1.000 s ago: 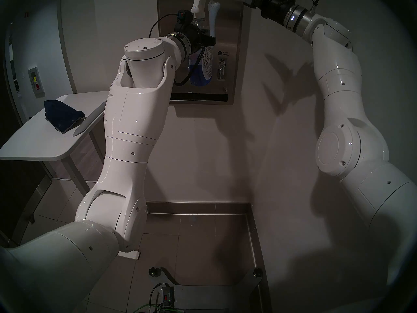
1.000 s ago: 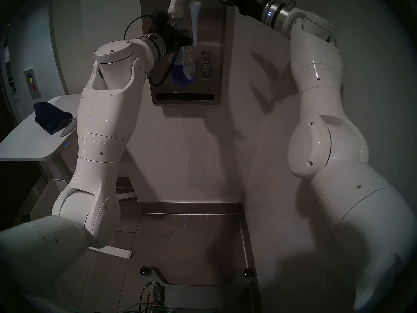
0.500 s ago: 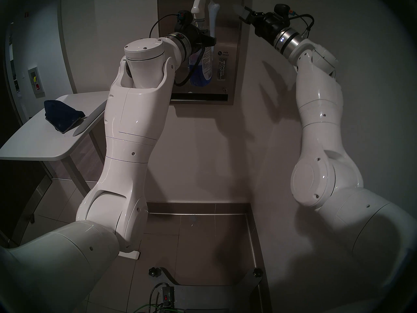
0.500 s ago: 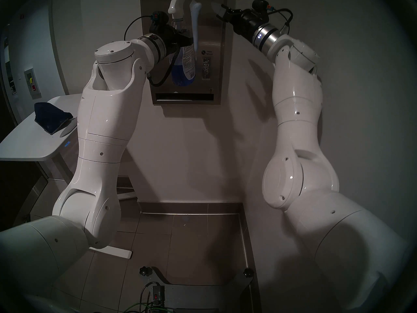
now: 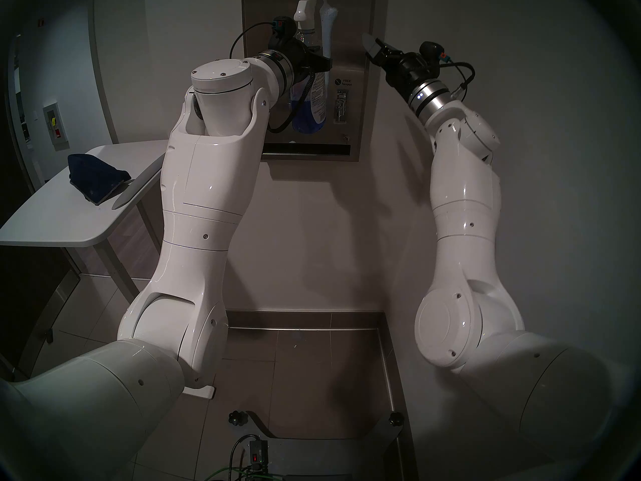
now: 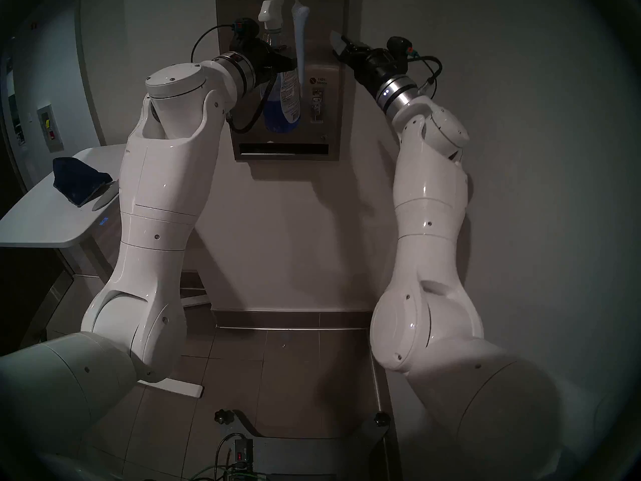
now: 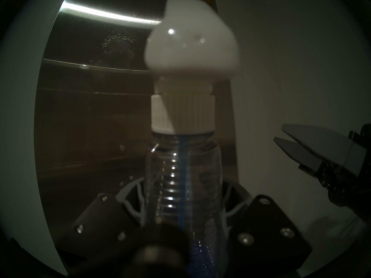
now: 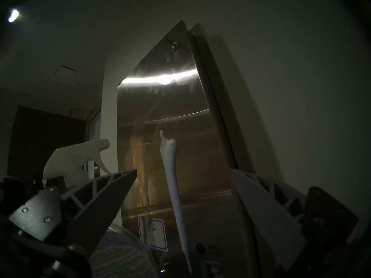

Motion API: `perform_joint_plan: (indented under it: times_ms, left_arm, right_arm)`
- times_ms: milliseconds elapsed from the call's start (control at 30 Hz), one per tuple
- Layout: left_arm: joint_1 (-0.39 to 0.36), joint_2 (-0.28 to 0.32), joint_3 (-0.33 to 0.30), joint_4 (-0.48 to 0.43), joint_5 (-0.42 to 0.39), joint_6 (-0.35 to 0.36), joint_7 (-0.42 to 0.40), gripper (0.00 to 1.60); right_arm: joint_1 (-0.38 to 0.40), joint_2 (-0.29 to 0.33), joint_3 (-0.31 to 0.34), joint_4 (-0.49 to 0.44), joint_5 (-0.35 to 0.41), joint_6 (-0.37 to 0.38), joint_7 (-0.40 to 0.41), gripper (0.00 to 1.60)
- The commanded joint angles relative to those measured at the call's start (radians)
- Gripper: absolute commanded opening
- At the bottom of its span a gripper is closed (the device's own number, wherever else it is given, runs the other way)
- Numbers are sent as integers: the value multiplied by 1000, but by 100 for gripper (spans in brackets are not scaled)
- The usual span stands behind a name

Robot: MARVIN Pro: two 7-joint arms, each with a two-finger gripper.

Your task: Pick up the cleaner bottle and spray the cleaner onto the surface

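Observation:
My left gripper (image 5: 317, 65) is shut on the neck of the cleaner bottle (image 5: 308, 103), a clear bottle with blue liquid, a white label and a white trigger nozzle (image 5: 304, 8). It holds the bottle upright just in front of the stainless-steel dispenser panel (image 5: 350, 25). The left wrist view shows the fingers (image 7: 130, 193) around the ribbed neck (image 7: 180, 171). A white foamy streak of cleaner (image 5: 325, 25) runs down the panel, also seen in the right wrist view (image 8: 172, 181). My right gripper (image 5: 373, 48) is open and empty at the panel's right edge, apart from the bottle.
The panel carries a lever (image 5: 341, 103), a dark slot (image 5: 308, 150) and a blue-bordered sticker (image 8: 154, 235). A white table (image 5: 52, 220) at the left holds a dark blue cloth (image 5: 95, 180). A white wall stands close on the right.
My right arm has come down and leftward from the top right, bringing its open gripper beside the panel's right edge. The left arm and the bottle have not moved.

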Motion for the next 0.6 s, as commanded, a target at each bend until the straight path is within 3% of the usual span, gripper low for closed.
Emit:
perform_joint_plan:
  times_ms: [0,267,567]
  left_arm:
    - [-66,-10,-9,-44,-2,-27,0,0]
    - [-67,-13,-12,-44,1,-29,-3,0]
    - [-68,-15,-14,-43,4,-32,-5,0]
  right_arm:
    - [-95,-96,-25,-105,-21,-82,-54,160]
    - [-225,-170,-51,-216,-100,-220,-190,160]
    - [-281,-180,-104,-248,-193,-337,-307,160]
